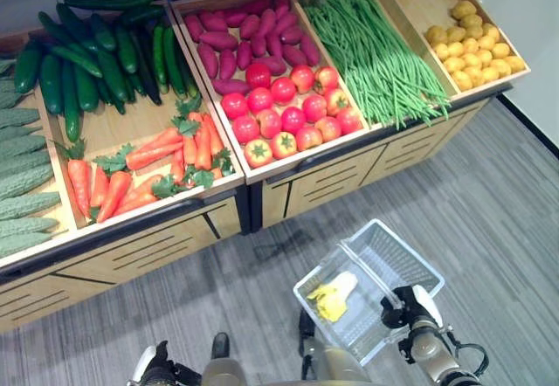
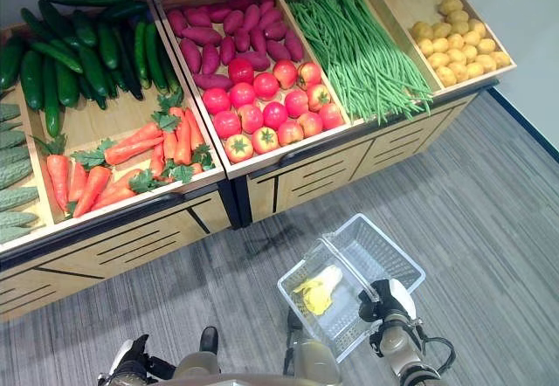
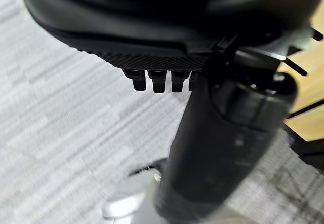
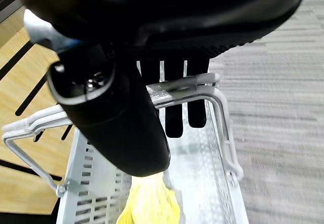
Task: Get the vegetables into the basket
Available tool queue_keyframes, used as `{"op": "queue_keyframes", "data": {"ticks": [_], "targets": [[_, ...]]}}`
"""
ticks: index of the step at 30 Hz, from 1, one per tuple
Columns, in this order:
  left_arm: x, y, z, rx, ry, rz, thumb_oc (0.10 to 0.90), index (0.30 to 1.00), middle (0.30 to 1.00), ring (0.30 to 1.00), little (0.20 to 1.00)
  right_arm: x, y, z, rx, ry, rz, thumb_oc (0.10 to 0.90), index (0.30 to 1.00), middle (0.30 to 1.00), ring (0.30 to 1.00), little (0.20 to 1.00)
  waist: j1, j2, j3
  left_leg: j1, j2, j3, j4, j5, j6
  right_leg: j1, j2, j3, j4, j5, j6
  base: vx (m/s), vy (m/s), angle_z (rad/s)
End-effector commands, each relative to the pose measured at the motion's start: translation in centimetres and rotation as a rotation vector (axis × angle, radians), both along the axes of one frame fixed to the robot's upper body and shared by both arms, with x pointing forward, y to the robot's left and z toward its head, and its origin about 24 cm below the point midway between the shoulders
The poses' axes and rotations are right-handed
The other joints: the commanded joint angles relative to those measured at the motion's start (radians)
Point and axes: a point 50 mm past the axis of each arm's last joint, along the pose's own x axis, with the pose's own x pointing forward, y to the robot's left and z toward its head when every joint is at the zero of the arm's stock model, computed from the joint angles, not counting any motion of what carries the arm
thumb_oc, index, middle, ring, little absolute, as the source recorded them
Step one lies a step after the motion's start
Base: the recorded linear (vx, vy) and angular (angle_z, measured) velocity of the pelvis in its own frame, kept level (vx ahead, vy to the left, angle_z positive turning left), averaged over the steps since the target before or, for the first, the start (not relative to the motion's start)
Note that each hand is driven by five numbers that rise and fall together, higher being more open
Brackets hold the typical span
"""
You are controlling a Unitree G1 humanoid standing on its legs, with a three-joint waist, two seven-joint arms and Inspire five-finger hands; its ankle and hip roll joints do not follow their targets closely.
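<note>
A clear plastic basket [image 1: 410, 249] hangs low over the floor in front of the produce stand. My right hand [image 1: 410, 304] is shut on its white handle [image 4: 188, 85], the fingers [image 4: 174, 117] hooked over the bar. A yellow and white vegetable [image 1: 333, 299] lies inside the basket. My left hand [image 1: 157, 365] hangs by the lower left with its fingers [image 3: 154, 79] spread and nothing in it. On the stand lie carrots [image 1: 148, 163], cucumbers [image 1: 96, 54], tomatoes [image 1: 288, 111], purple sweet potatoes [image 1: 240, 32] and green beans [image 1: 371, 50].
Small yellow potatoes [image 1: 472, 41] fill the far right bin and bitter gourds [image 1: 17, 168] the far left. The wooden stand's front edge [image 1: 288, 163] slopes toward me. Grey plank floor [image 1: 489, 194] lies between me and the stand.
</note>
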Motion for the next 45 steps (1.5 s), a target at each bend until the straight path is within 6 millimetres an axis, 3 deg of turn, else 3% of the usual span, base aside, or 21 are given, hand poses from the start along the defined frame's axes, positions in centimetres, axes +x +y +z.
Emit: {"op": "queue_keyframes", "data": {"ticks": [1, 5, 8, 11, 17, 20, 21, 22, 23, 27, 28, 29, 30, 31, 32, 36, 37, 38, 40, 41, 45], "targets": [[0.6, 1.2, 0.5, 0.027, -0.025, 0.021, 0.9, 1.0, 1.0, 1.0, 1.0, 0.0, -3.6, 2.0, -0.089, -0.089, -0.052, 0.4, 0.3, 0.3, 0.3, 0.3, -0.036, -0.01, 0.006, -0.034, 0.0, 0.092, 0.023, 0.012, -0.003, -0.003, -0.102, 0.009, 0.135, -0.09, 0.092, 0.01, -0.073, 0.46], [1.2, 0.9, 0.6, 0.03, -0.042, 0.001, 0.9, 1.0, 1.0, 1.0, 1.0, -1.3, -3.9, 1.3, -0.095, -0.036, -0.08, 0.4, 0.3, 0.3, 0.3, 0.3, -0.033, 0.009, -0.011, -0.045, 0.022, 0.097, -0.091, 0.068, -0.016, 0.012, -0.105, -0.013, 0.125, -0.092, 0.107, 0.05, 0.033, 0.45], [1.0, 0.9, 0.6, 0.026, -0.037, 0.004, 0.9, 1.0, 1.0, 1.0, 1.0, -2.1, -3.9, 0.7, -0.097, 0.009, -0.085, 0.4, 0.3, 0.3, 0.3, 0.3, -0.036, 0.015, -0.019, -0.033, 0.013, 0.101, -0.116, 0.062, -0.006, 0.019, -0.116, -0.012, 0.138, -0.1, 0.114, 0.1, 0.146, 0.08], [0.6, 1.5, 0.6, 0.033, -0.026, 0.028, 0.9, 1.0, 1.0, 1.0, 1.0, -3.6, -3.1, -0.5, -0.073, 0.096, -0.092, 0.4, 0.3, 0.3, 0.3, 0.3, -0.027, -0.002, -0.036, 0.004, -0.019, 0.128, -0.148, 0.048, 0.011, 0.034, -0.146, 0.009, 0.13, -0.082, 0.132, 0.1, 0.22, -0.29], [-0.4, 3.2, 0.9, 0.08, -0.025, 0.166, 0.9, 1.0, 1.0, 1.0, 1.0, -4.7, -1.7, -1.7, -0.034, 0.154, -0.103, 0.4, 0.3, 0.3, 0.3, 0.3, -0.019, -0.029, -0.058, 0.026, -0.034, 0.152, -0.171, 0.035, 0.018, 0.038, -0.164, 0.025, 0.094, -0.047, 0.151, 0.05, 0.095, -0.08], [-2.2, 5.4, 1.6, 0.123, -0.092, 0.538, 0.9, 1.0, 1.0, 1.0, 1.0, -6.0, -1.1, -2.4, -0.019, 0.203, -0.105, 0.4, 0.3, 0.3, 0.3, 0.3, -0.02, -0.032, -0.084, 0.05, -0.029, 0.163, -0.171, 0.026, 0.011, 0.062, -0.165, 0.03, 0.061, -0.042, 0.154, 0.08, 0.008, -0.17], [-2.7, 6.8, 2.2, 0.16, -0.153, 0.742, 0.9, 1.0, 1.0, 1.0, 1.0, -6.4, -0.9, -2.5, -0.014, 0.21, -0.105, 0.4, 0.3, 0.3, 0.3, 0.3, -0.022, -0.032, -0.093, 0.059, -0.025, 0.17, -0.171, 0.023, 0.007, 0.07, -0.163, 0.031, 0.05, -0.042, 0.153, 0.04, -0.016, -0.17], [-2.8, 7.2, 2.4, 0.166, -0.171, 0.795, 0.9, 1.0, 1.0, 1.0, 1.0, -6.5, -0.8, -2.6, -0.012, 0.213, -0.104, 0.4, 0.3, 0.3, 0.3, 0.3, -0.025, -0.032, -0.094, 0.064, -0.024, 0.171, -0.171, 0.022, 0.005, 0.075, -0.162, 0.031, 0.046, -0.043, 0.153, 0.04, -0.024, -0.16], [-4.1, 9.1, 3.3, 0.222, -0.217, 0.996, 0.9, 1.0, 1.0, 1.0, 1.0, -6.8, -0.9, -2.6, -0.009, 0.222, -0.1, 0.4, 0.3, 0.3, 0.3, 0.3, -0.03, -0.03, -0.103, 0.073, -0.02, 0.178, -0.171, 0.02, -0.001, 0.085, -0.159, 0.033, 0.038, -0.044, 0.154, 0.04, -0.025, -0.09], [-4.3, 15.5, 8.4, 0.45, -0.4, 1.168, 0.9, 1.0, 1.0, 1.0, 1.0, -6.7, -1.7, -2.2, -0.041, 0.222, -0.046, 0.4, 0.3, 0.3, 0.3, 0.3, -0.045, -0.013, -0.117, 0.089, -0.012, 0.195, -0.171, 0.02, -0.016, 0.1, -0.154, 0.033, 0.012, -0.034, 0.159, 0.0, -0.012, -0.13], [-2.5, 17.0, 10.3, 0.499, -0.516, 1.151, 0.9, 1.0, 1.0, 1.0, 1.0, -6.6, -1.7, -2.2, -0.047, 0.226, -0.027, 0.4, 0.3, 0.3, 0.3, 0.3, -0.046, -0.008, -0.117, 0.087, -0.011, 0.193, -0.171, 0.021, -0.018, 0.099, -0.154, 0.028, 0.011, -0.034, 0.161, -0.04, 0.013, 0.01], [2.2, 18.4, 14.7, 0.587, -0.779, 1.016, 0.9, 1.0, 1.0, 1.0, 1.0, -6.8, -1.6, -2.3, -0.058, 0.23, -0.009, 0.4, 0.3, 0.3, 0.3, 0.3, -0.044, -0.008, -0.111, 0.078, -0.009, 0.183, -0.171, 0.027, -0.02, 0.1, -0.155, 0.017, 0.014, -0.034, 0.162, -0.05, -0.004, 0.02], [6.4, 17.8, 18.8, 0.634, -1.013, 0.853, 0.9, 1.0, 1.0, 1.0, 1.0, -7.2, -1.5, -2.4, -0.059, 0.236, -0.013, 0.4, 0.3, 0.3, 0.3, 0.3, -0.037, -0.013, -0.101, 0.075, -0.01, 0.17, -0.171, 0.026, -0.021, 0.107, -0.156, 0.004, 0.014, -0.039, 0.164, -0.06, -0.02, 0.1], [7.3, 17.4, 20.0, 0.653, -1.073, 0.808, 0.9, 1.0, 1.0, 1.0, 1.0, -7.2, -1.6, -2.4, -0.056, 0.231, -0.02, 0.4, 0.3, 0.3, 0.3, 0.3, -0.035, -0.016, -0.1, 0.066, -0.011, 0.164, -0.171, 0.031, -0.021, 0.103, -0.157, 0.001, 0.014, -0.036, 0.163, -0.07, -0.055, 0.6], [10.4, 14.9, 23.3, 0.682, -1.256, 0.651, 0.9, 1.0, 1.0, 1.0, 1.0, -7.3, -1.6, -2.4, -0.053, 0.224, -0.04, 0.4, 0.3, 0.3, 0.3, 0.3, -0.023, -0.031, -0.09, 0.046, -0.013, 0.142, -0.171, 0.034, -0.02, 0.103, -0.16, -0.017, 0.015, -0.038, 0.163, -0.05, -0.042, 0.57], [12.0, 13.9, 24.4, 0.725, -1.277, 0.563, 0.9, 1.0, 1.0, 1.0, 1.0, -6.8, -1.7, -2.2, -0.06, 0.21, -0.037, 0.4, 0.3, 0.3, 0.3, 0.3, -0.02, -0.037, -0.078, 0.03, -0.016, 0.127, -0.171, 0.038, -0.019, 0.101, -0.164, -0.031, 0.019, -0.04, 0.164, -0.04, -0.013, 0.19], [13.3, 13.0, 25.6, 0.734, -1.323, 0.478, 0.9, 1.0, 1.0, 1.0, 1.0, -6.3, -1.6, -2.1, -0.062, 0.198, -0.022, 0.4, 0.3, 0.3, 0.3, 0.3, -0.021, -0.038, -0.074, 0.026, -0.017, 0.125, -0.171, 0.039, -0.019, 0.098, -0.165, -0.031, 0.02, -0.037, 0.164, -0.07, 0.024, -0.03], [14.8, 10.7, 27.1, 0.748, -1.386, 0.302, 0.9, 1.0, 1.0, 1.0, 1.0, -5.0, -1.3, -1.7, -0.067, 0.154, 0.008, 0.4, 0.3, 0.3, 0.3, 0.3, -0.019, -0.042, -0.065, 0.017, -0.017, 0.121, -0.171, 0.04, -0.018, 0.093, -0.168, -0.031, 0.02, -0.034, 0.164, -0.05, 0.021, 0.0], [15.0, 10.2, 27.3, 0.747, -1.39, 0.257, 0.9, 1.0, 1.0, 1.0, 1.0, -4.7, -1.3, -1.6, -0.068, 0.142, 0.01, 0.4, 0.3, 0.3, 0.3, 0.3, -0.017, -0.041, -0.064, 0.014, -0.017, 0.12, -0.171, 0.041, -0.018, 0.092, -0.168, -0.033, 0.019, -0.033, 0.164, -0.05, 0.022, 0.06], [16.3, 8.3, 27.5, 0.724, -1.375, 0.065, 0.9, 1.0, 1.0, 1.0, 1.0, -3.4, -1.3, -1.1, -0.075, 0.104, 0.036, 0.4, 0.3, 0.3, 0.3, 0.3, -0.023, -0.04, -0.055, 0.007, -0.018, 0.121, -0.171, 0.042, -0.019, 0.087, -0.17, -0.035, 0.015, -0.026, 0.165, -0.06, 0.022, 0.06], [17.0, 7.7, 27.8, 0.747, -1.338, -0.083, 0.9, 1.0, 1.0, 1.0, 1.0, -2.3, -1.2, -0.6, -0.077, 0.07, 0.059, 0.4, 0.3, 0.3, 0.3, 0.3, -0.029, -0.038, -0.047, 0.001, -0.017, 0.126, -0.171, 0.044, -0.019, 0.079, -0.173, -0.029, 0.01, -0.016, 0.167, -0.05, 0.03, 0.03]]}}
